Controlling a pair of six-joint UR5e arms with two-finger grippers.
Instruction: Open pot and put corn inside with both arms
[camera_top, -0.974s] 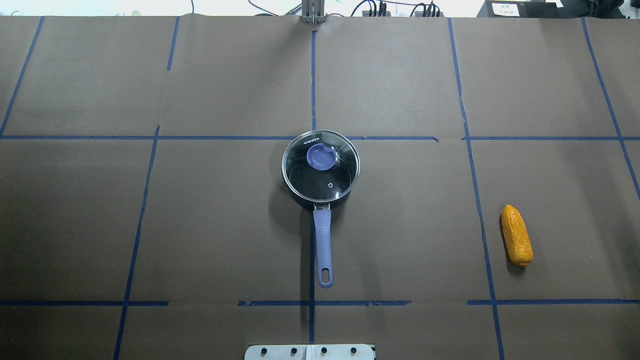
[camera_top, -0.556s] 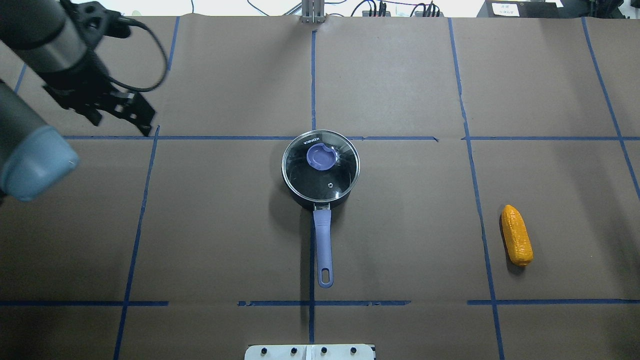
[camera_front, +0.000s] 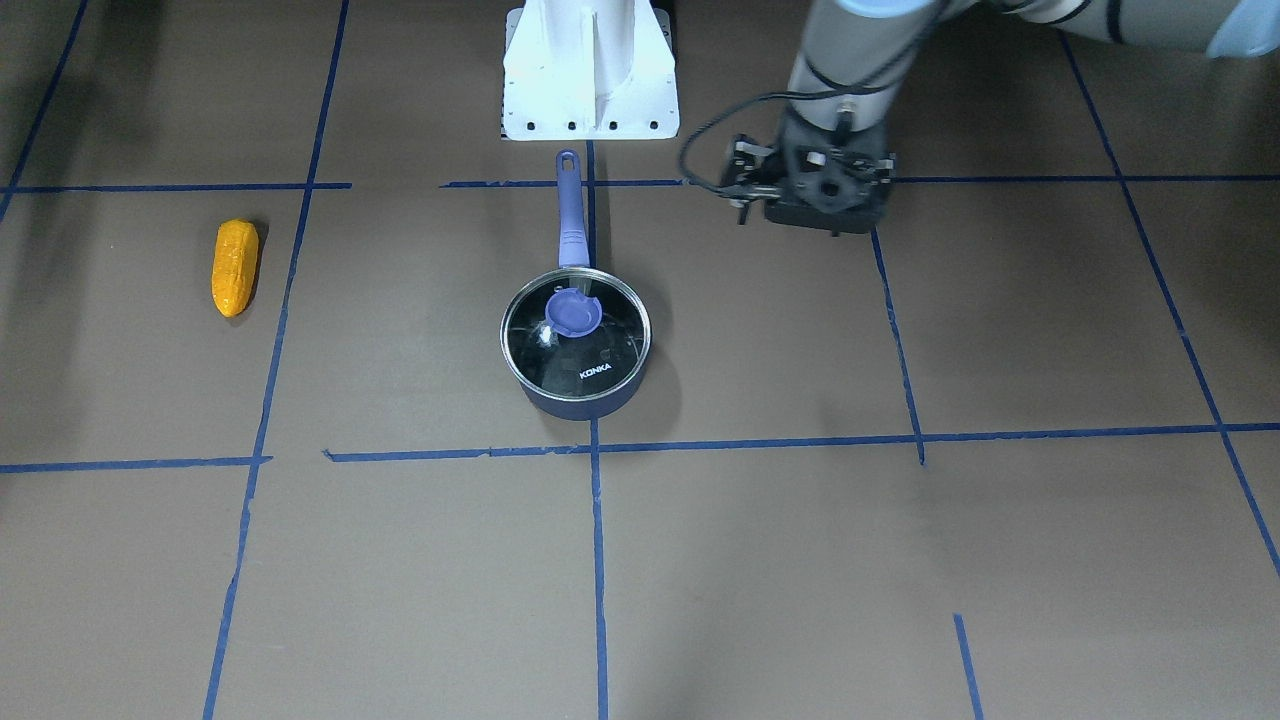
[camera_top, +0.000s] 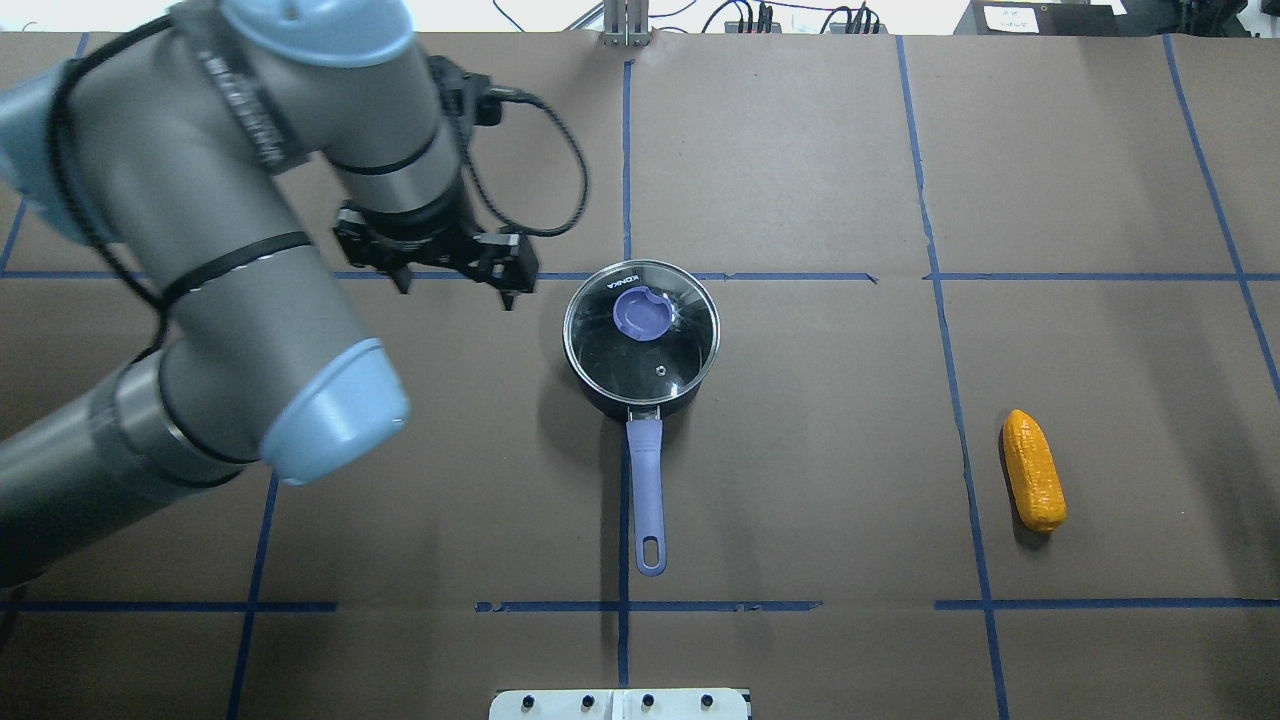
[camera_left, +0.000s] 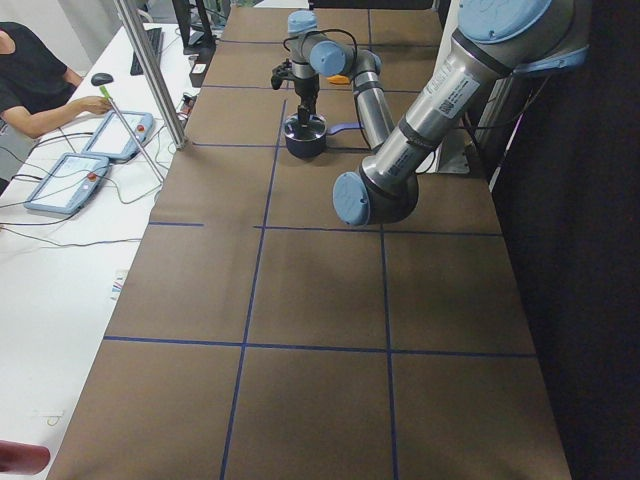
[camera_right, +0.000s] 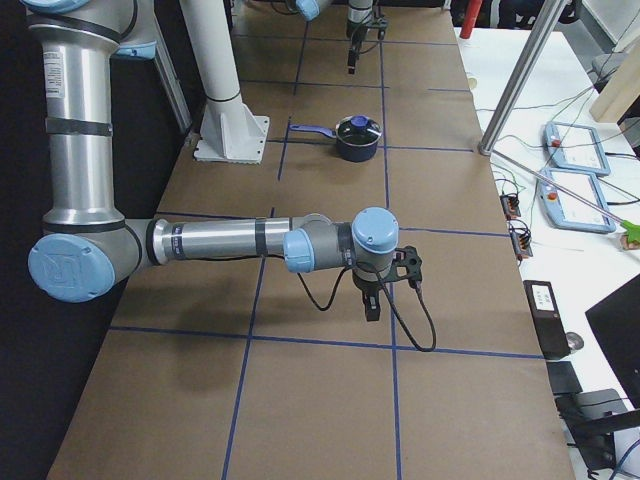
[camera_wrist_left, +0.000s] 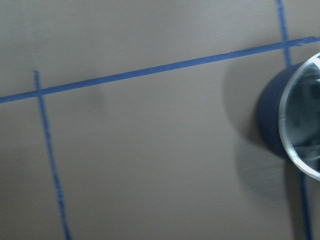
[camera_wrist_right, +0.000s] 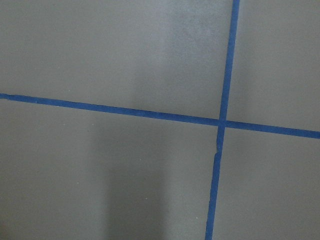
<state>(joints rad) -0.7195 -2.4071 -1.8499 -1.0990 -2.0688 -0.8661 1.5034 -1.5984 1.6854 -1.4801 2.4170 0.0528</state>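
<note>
Pot: the pot (camera_top: 608, 402) stood in the middle of the table (camera_top: 800, 150), where two blue tape lines (camera_top: 626, 180) met; its handle (camera_top: 647, 490) pointed back toward the white base (camera_top: 620, 704)
Lid: the glass lid (camera_top: 665, 355) sat on the pot with its purple knob (camera_top: 640, 313) on top; nothing touched it
Corn: the corn (camera_top: 1033, 472) lay flat on the table, well off to the robot's right of the pot and well apart from the left gripper
Left gripper: the left gripper (camera_top: 456, 288) hung pointing down just beside the pot, on the robot's left of it and clear of the lid; its jaws looked spread wide with nothing between them
Left wrist view: only the pot's dark wall and the lid's edge showed, at the right margin
Right gripper: the right gripper (camera_right: 372, 302) hung low over a tape crossing toward the table's right end, well apart from the pot; I could not tell how its jaws stood
Operator: an operator (camera_left: 35, 75) sat at the side desk
</note>
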